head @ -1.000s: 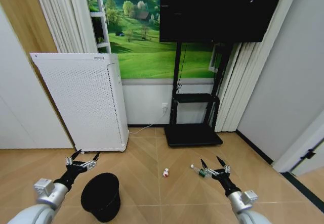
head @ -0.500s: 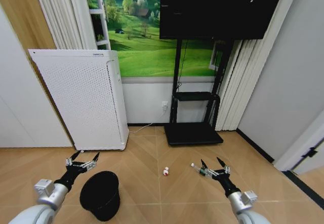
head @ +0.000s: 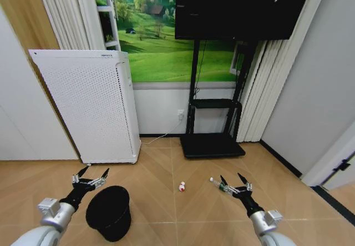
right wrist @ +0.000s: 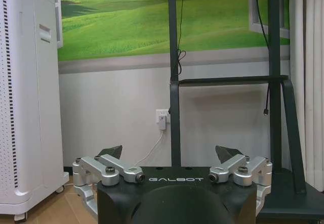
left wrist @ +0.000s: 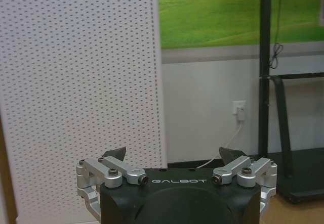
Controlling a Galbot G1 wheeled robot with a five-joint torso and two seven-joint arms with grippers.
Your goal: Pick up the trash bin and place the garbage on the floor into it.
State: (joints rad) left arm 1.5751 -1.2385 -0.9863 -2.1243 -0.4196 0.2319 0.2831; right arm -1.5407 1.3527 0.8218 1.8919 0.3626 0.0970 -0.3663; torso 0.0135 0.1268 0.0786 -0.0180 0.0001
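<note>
The black round trash bin point(head: 109, 211) stands on the wooden floor at the lower left. My left gripper point(head: 90, 174) hovers open just beyond and to the left of its rim, nothing between its fingers; its spread jaws also show in the left wrist view point(left wrist: 173, 154). A small red-and-white piece of garbage point(head: 181, 187) lies on the floor in the middle. A small green bottle with a white cap point(head: 217, 184) lies to its right, partly hidden behind my right gripper point(head: 233, 179), which is open and empty, as in the right wrist view point(right wrist: 171, 153).
A tall white perforated appliance point(head: 89, 107) stands against the wall at left. A black TV stand point(head: 213, 113) with a flat base point(head: 212, 146) holds a dark screen point(head: 238, 10) ahead. A white cable point(head: 161, 140) trails from the wall socket. Curtains hang right.
The whole head view has shifted slightly: the appliance and bin sit a bit farther left and higher, so the camera moved. Both grippers hold the same open pose.
</note>
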